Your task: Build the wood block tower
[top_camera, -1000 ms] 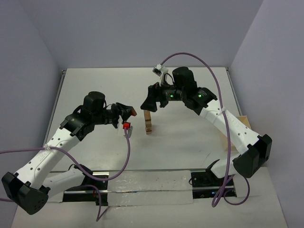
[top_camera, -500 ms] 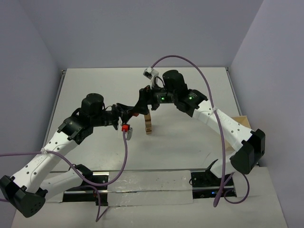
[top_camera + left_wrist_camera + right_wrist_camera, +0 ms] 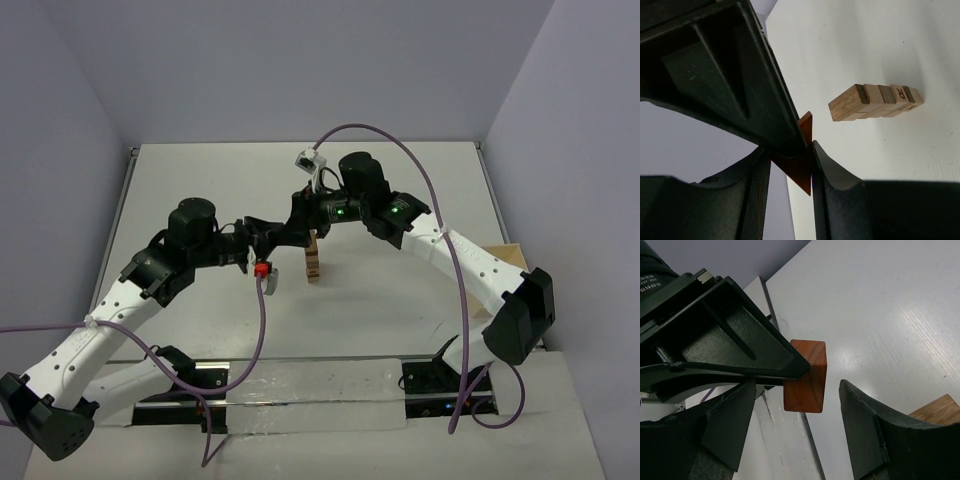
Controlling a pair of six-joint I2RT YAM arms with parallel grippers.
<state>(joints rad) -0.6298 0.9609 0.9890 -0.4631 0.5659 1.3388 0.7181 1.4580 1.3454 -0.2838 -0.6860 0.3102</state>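
Observation:
The wood block tower (image 3: 313, 258) is a narrow stack of tan blocks standing mid-table; it also shows in the left wrist view (image 3: 875, 102), with a corner in the right wrist view (image 3: 940, 412). My left gripper (image 3: 279, 236) (image 3: 790, 152) is shut on the reddish-brown block (image 3: 801, 165) and holds it in the air just left of the tower top. My right gripper (image 3: 300, 222) (image 3: 797, 387) is open, its fingers either side of that same block (image 3: 807, 370) with gaps on both sides. In the top view the block is hidden between the two grippers.
A pale wooden tray (image 3: 515, 258) sits at the right table edge behind the right arm. A red connector (image 3: 264, 268) hangs under the left wrist beside the tower. Purple cables loop over both arms.
My right gripper has swung left from above the tower to meet the left gripper. The left gripper has edged up with the block. The tower has not moved.

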